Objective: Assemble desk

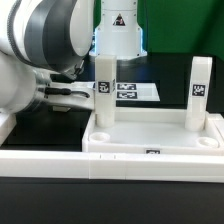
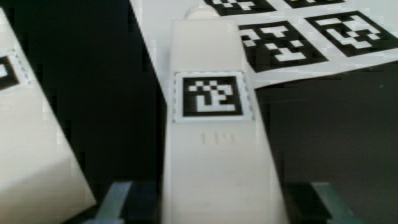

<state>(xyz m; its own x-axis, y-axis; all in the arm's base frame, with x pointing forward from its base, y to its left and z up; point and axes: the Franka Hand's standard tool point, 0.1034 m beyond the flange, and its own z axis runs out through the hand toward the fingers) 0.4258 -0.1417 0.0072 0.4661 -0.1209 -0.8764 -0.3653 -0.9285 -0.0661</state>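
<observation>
**Third-leg pickup: pincer astride the leg, grip closed**

Step as I read it: fetching another leg for the tabletop.

- Grey-and-white robot arm (image 1: 35, 45) fills the exterior view's left.
- White plastic tray-like tabletop with a raised rim (image 1: 150, 138) sits in the foreground of that view.
- Two white square legs stand upright at its rear corners, one (image 1: 105, 75) at the exterior view's left, one (image 1: 200, 80) at the right. Can't tell how far they're seated.
- A further white square leg (image 2: 214, 150) lies flat on the black desk (image 2: 329, 120), tag up, far end just beside the thin flat white marker board (image 2: 302, 35).
- Another white part (image 2: 36, 130) lies alongside it, cut off by the frame. Can't tell which part it is.
- Pincer (image 2: 221, 203) straddles the lying leg's near end, one dark finger (image 2: 121, 203) on each side. The pads bear on it.

Next move calls for a lift clear of the desk. Then tip the leg upright, carry it to a free corner and turn it in.

Materials and shapes:
- Tabletop: hard, smooth white plastic, a shallow rectangle with a crisp rim.
- Marker board: sheet-thin, matte, printed with black-white tags.
- Legs: long square-section bars with flat faces. They suit parallel fingers but are probably slick.
- Tag (image 2: 214, 97): small square black-white label, about mid-length on the leg's upper face.
</observation>
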